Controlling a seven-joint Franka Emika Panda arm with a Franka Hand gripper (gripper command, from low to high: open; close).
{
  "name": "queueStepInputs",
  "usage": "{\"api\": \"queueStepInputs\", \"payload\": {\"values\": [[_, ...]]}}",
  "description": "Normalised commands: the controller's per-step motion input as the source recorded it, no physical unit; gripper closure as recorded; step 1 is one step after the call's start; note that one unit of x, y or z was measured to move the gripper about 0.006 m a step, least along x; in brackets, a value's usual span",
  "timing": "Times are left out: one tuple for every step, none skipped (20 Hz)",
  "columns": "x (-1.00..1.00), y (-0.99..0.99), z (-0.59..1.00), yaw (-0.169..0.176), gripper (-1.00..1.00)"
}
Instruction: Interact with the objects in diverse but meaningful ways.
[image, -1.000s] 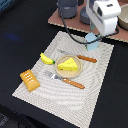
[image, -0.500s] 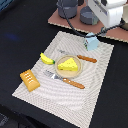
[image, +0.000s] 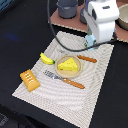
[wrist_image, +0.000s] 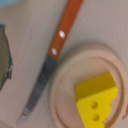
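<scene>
Cheese wedge (image: 68, 64), yellow and holed, sits on a round wooden plate (image: 62, 73) near the middle of a pale striped placemat (image: 75, 100) spread over the dark surface (image: 20, 40). Just beside the plate, toward the exterior view's left, lies a yellow banana (image: 47, 59); farther that way and nearer the mat's corner rests an orange-brown bread loaf (image: 29, 80). A fork (image: 64, 79) with an orange handle lies along the plate's near side, and a knife (image: 86, 58) with a matching handle lies on the plate's far side toward the exterior view's right. The wrist view shows that knife close up, its grey blade and riveted orange handle running just beside the plate rim, with the cheese on the plate. The white arm hangs over the mat's far edge, with a pale blue milk carton (image: 90, 40) showing directly under it. The tool itself is wide open. Grey pots (image: 66, 8) stand on a board beyond the mat.
</scene>
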Motion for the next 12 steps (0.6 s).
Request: {"api": "queueStepInputs", "payload": {"values": [[0.02,-0.53,0.05,0.0,-1.0],[0.02,-0.45,0.02,0.0,-1.0],[0.01,-0.37,0.0,0.0,-1.0],[0.02,-0.3,0.0,0.0,-1.0],[0.01,-0.22,0.0,0.0,-1.0],[0.0,-0.25,0.0,0.0,-1.0],[0.0,-0.26,-0.05,0.003,-1.0],[0.0,-0.29,-0.09,0.004,-1.0],[0.0,-0.31,-0.13,0.005,-1.0],[-0.03,-0.32,-0.18,0.007,-1.0],[-0.08,-0.3,-0.21,0.016,-1.0],[-0.14,-0.27,-0.26,0.029,-1.0]]}}
